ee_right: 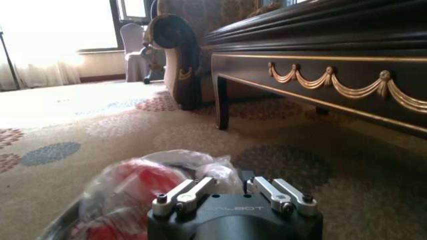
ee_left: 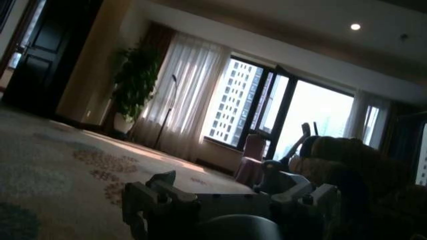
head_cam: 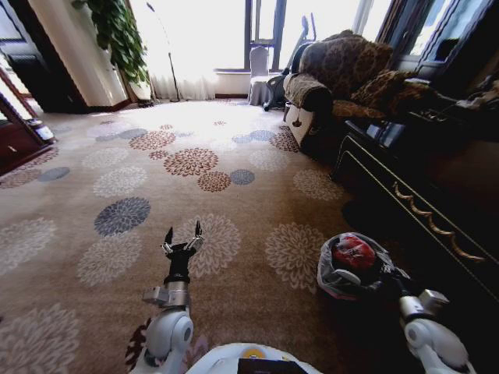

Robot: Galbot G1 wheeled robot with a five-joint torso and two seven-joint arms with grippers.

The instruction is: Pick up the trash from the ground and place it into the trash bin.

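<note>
Trash bin (head_cam: 355, 269) stands upright on the carpet (head_cam: 257, 195), mouth up, red trash (head_cam: 355, 252) inside. Right gripper (head_cam: 373, 282) at its 5 o'clock rim, jaws nearly closed, starting to open. Left gripper (head_cam: 182, 236) jaws released.

One piece of text can be read: the embossed word "GALBOT" on the dark housing of the right gripper (ee_right: 235, 192), just behind its two metal fingers, seen in the right wrist view. No other label, number or sign in any view is legible.
</note>
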